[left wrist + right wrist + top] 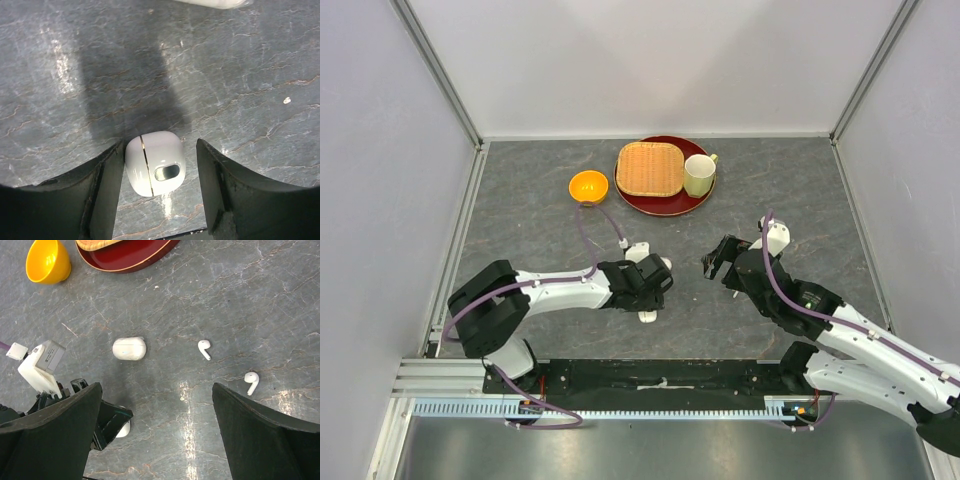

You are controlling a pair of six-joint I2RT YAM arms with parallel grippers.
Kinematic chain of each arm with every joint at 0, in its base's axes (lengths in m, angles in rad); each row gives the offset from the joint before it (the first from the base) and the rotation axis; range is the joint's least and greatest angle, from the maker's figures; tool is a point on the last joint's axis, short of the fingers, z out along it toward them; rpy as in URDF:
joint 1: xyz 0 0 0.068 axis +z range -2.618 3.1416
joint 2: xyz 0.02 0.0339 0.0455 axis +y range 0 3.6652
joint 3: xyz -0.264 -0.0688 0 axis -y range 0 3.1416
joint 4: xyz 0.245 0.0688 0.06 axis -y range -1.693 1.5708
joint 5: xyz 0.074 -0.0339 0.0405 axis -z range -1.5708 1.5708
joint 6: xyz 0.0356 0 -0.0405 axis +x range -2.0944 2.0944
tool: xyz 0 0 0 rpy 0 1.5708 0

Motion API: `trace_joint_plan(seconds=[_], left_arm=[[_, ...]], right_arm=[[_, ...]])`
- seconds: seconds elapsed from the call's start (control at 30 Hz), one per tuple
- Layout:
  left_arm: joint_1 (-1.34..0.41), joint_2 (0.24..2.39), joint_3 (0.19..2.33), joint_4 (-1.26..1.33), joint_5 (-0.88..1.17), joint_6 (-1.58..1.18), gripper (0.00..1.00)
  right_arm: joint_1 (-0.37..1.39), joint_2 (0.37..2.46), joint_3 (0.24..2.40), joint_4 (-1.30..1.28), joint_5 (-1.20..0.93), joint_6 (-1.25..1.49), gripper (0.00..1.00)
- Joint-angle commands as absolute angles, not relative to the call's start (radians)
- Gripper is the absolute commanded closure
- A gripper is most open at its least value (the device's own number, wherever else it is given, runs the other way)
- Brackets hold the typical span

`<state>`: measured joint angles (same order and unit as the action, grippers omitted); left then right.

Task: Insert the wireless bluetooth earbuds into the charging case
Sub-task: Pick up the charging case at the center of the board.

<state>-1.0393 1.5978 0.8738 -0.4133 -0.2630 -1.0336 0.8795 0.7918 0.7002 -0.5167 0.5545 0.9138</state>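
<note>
Fingers (pixel 107 190) of the left gripper (pixel 160 147) stand spread around a closed white charging case (pixel 154 165) on the grey table (pixel 235 75), not pinching it. The right gripper (pixel 156 390) hangs wide open, holding nothing. Beyond it one earbud (pixel 204 349) and a second earbud (pixel 251 382) lie loose. Left of them lies another closed case (pixel 129 348), with the orange bowl (pixel 47 260) at far left.

The left arm (pixel 555 288) stretches low toward the centre, the left gripper (pixel 649 303) pointing down, jaws parted. Over on the right, the right arm (pixel 825 318) angles inward, the right gripper (pixel 713 263) hovering, jaws spread wide.
</note>
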Motion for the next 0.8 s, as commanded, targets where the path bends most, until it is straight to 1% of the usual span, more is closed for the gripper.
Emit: trace_joint_plan(seconds=[0.0, 0.1, 0.17, 0.2, 0.37, 0.5, 0.77], left_arm=[[-1.039, 1.632, 0.922, -0.391, -0.268, -0.928, 0.36], [-1.039, 1.617, 0.916, -0.399, -0.293, -0.908, 0.35], [-1.039, 1.603, 0.905, -0.402, -0.305, -0.885, 0.32], [-1.040, 1.588, 0.902, -0.408, -0.314, -0.878, 0.28], [-1.040, 1.533, 0.864, -0.410, -0.318, -0.836, 0.22], [-1.042, 1.505, 0.831, -0.403, -0.305, -0.839, 0.22], [-1.055, 1.512, 0.813, -0.362, -0.291, -0.870, 0.26]], right_arm=[[0.877, 0.793, 0.710, -0.506, 0.569, 0.910, 0.02], [0.874, 0.792, 0.709, -0.506, 0.569, 0.910, 0.02], [0.874, 0.790, 0.709, -0.505, 0.571, 0.910, 0.02], [0.874, 0.790, 0.709, -0.503, 0.572, 0.910, 0.02], [0.874, 0.796, 0.709, -0.503, 0.574, 0.911, 0.02], [0.871, 0.802, 0.709, -0.500, 0.572, 0.913, 0.02], [0.873, 0.802, 0.709, -0.500, 0.566, 0.911, 0.02]])
